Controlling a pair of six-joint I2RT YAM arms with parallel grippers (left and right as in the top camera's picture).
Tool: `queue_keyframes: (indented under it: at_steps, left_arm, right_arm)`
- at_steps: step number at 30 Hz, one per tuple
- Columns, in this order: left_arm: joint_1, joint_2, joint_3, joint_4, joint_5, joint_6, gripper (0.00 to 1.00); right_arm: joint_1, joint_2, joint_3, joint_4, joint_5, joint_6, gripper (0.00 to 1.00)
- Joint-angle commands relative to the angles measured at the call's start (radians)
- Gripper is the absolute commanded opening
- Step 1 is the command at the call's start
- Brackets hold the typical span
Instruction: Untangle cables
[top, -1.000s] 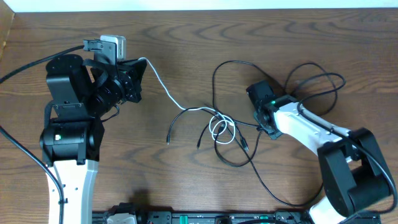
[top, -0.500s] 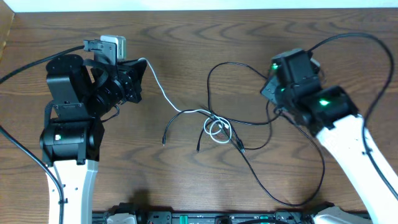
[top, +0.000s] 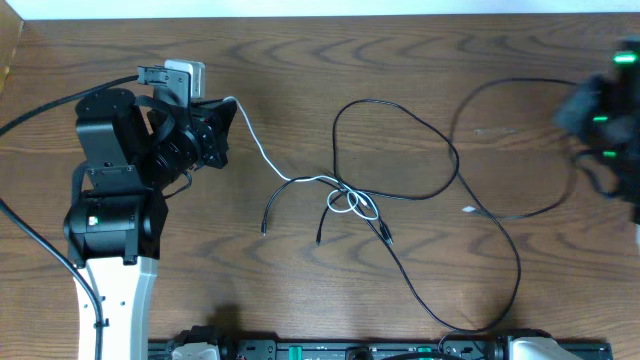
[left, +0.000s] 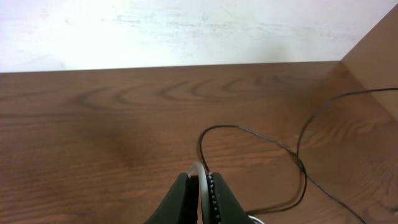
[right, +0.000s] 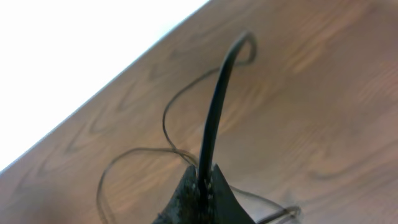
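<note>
Dark wood-grain table (top: 420, 50) fills your overhead view, and a white wall (left: 186, 31) stands behind its far edge in the left wrist view. Your left gripper (top: 226, 120) is over the left part of the table, jaws pressed together on the white cable (top: 262, 152). In the left wrist view that cord arches up between the 2 fingertips (left: 186, 194). From the gripper the white cable runs diagonally to a small tangle (top: 350, 202) near the middle of the table, where it curls into loops woven through the black cables (top: 400, 108). 3 loose black ends splay out of the tangle toward the near edge. A wide black loop rises from it toward the far side. Another black strand trails down to the near edge. Your right gripper (top: 602, 108) is at the right edge of the overhead view, blurred. Its wrist view shows the jaws pinched tight on 1 black cable (right: 214, 106), which climbs straight away from the fingertips. Behind it, more black cord lies in curves on the wood.
</note>
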Motion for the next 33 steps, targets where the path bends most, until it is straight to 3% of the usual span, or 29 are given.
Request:
queue_keyframes:
  at_steps: [1, 7, 18, 24, 33]
  left_arm:
    - [-0.001, -0.01, -0.001, -0.007, -0.012, 0.014, 0.09]
    - [-0.001, -0.01, -0.001, -0.007, -0.029, 0.017, 0.09]
    - [-0.001, -0.01, -0.001, -0.008, -0.046, 0.017, 0.09]
    - [-0.001, -0.01, -0.001, -0.007, -0.047, 0.017, 0.09]
    - [-0.001, -0.01, -0.001, -0.011, -0.159, 0.016, 0.09]
  right_arm:
    - [-0.127, -0.016, 0.14, -0.064, 0.036, -0.091, 0.01]
    - [-0.251, -0.01, 0.199, -0.161, 0.01, -0.129, 0.01]
    - [-0.161, 0.138, 0.15, -0.248, -0.148, -0.232, 0.01]
    - [-0.085, 0.177, -0.002, -0.193, -0.154, -0.338, 0.01]
    - [-0.026, 0.177, -0.368, 0.057, -0.269, -0.401, 0.01]
